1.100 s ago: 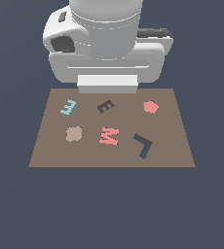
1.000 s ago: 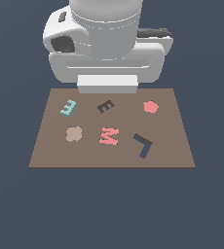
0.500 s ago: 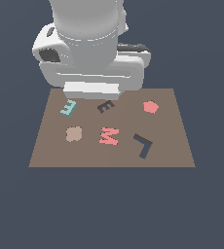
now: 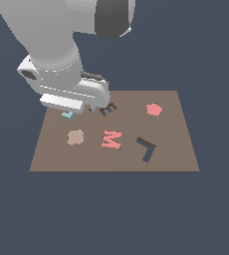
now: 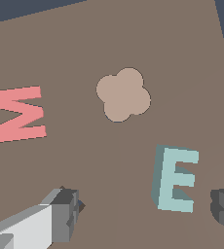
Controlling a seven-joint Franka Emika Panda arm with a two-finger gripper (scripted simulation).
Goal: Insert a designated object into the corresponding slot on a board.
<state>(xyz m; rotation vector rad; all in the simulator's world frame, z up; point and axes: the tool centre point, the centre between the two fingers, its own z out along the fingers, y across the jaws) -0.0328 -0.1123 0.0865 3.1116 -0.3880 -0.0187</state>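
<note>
Currently gripper jaws are spread apart, teal E lying untouched between them on the board, nearer one finger.

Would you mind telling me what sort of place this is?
Likely a simulated shape-insertion test scene: a brown board floating on featureless dark blue, flat-shaded letter pieces like the teal E, and a plain white arm.

A teal E is seen lying flat on the brown board, between two spread fingertips, nearer one of them. A tan clover shape and a pink M are seen beyond it.
</note>
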